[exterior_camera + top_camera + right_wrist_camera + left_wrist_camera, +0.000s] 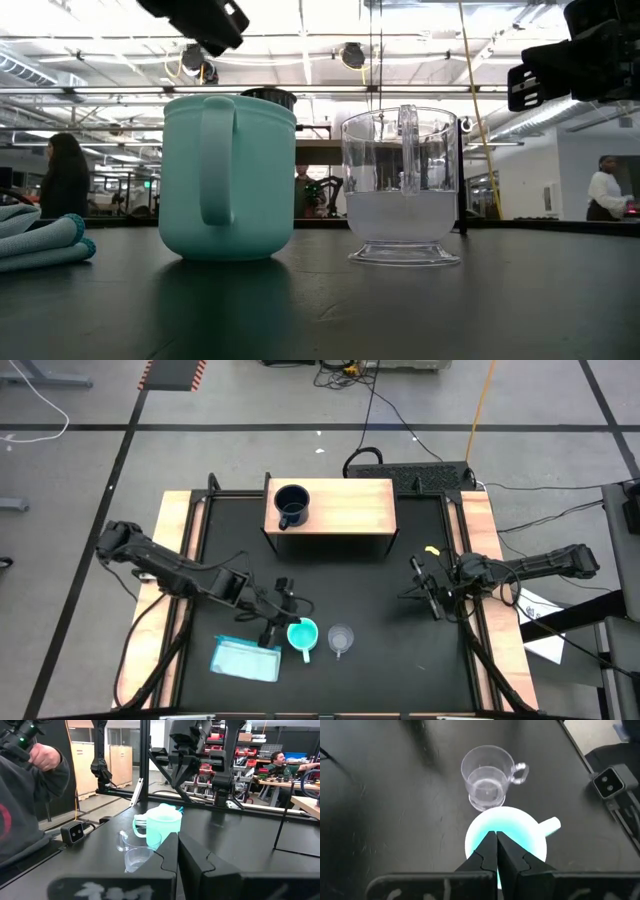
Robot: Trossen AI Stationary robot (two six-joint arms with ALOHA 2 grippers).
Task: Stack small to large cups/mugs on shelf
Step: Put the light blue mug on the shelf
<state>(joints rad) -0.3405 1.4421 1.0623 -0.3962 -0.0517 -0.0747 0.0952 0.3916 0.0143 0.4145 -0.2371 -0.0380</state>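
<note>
The dark mug (pixel 291 506) stands upright on the wooden shelf (pixel 350 505) at the table's far side. The turquoise mug (pixel 303 634) and the clear cup (pixel 341 639) stand upright side by side on the black table near its front edge, the cup to the right. My left gripper (pixel 496 834) is shut and hovers just above the turquoise mug's (pixel 520 827) opening, clear of it in the low view (pixel 205 25). My right gripper (pixel 420 592) is shut and empty at the table's right, above the table, facing the two cups (pixel 135 852).
A folded light-blue cloth (pixel 246 658) lies left of the turquoise mug near the front edge. A small camera box (pixel 607 782) sits at the table's front edge. A person's sleeve (pixel 25 800) shows beyond the table in the right wrist view.
</note>
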